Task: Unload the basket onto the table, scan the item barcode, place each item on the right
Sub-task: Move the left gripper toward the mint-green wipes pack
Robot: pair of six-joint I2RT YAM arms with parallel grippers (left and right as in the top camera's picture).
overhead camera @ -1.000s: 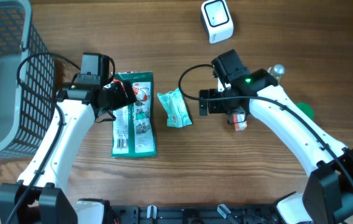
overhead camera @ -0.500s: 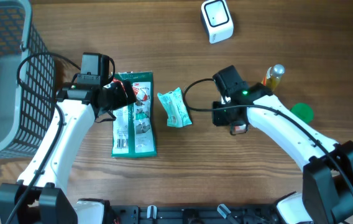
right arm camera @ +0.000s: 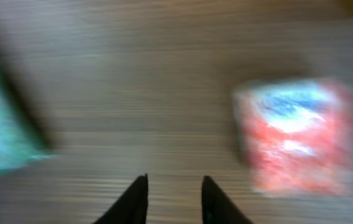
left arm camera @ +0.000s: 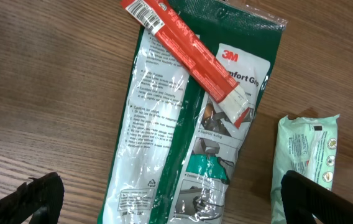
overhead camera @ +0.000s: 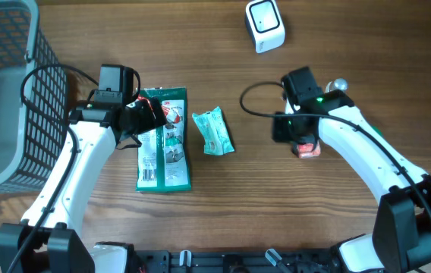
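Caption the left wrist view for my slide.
Open left gripper over a green 3M package topped by a red packet, pale green pouch alongside.

- I see a green 3M package lying flat on the wooden table, running from the top of the view down to the bottom edge, its white front panels printed with dark text.
- A narrow red box lies slantwise across the package's upper end, and its barcode faces up at the top-left end.
- A pale green soft pack sits just right of the package, apart from it.
- My left gripper hangs over the package with its black fingertips spread wide at the bottom corners, gripping nothing.
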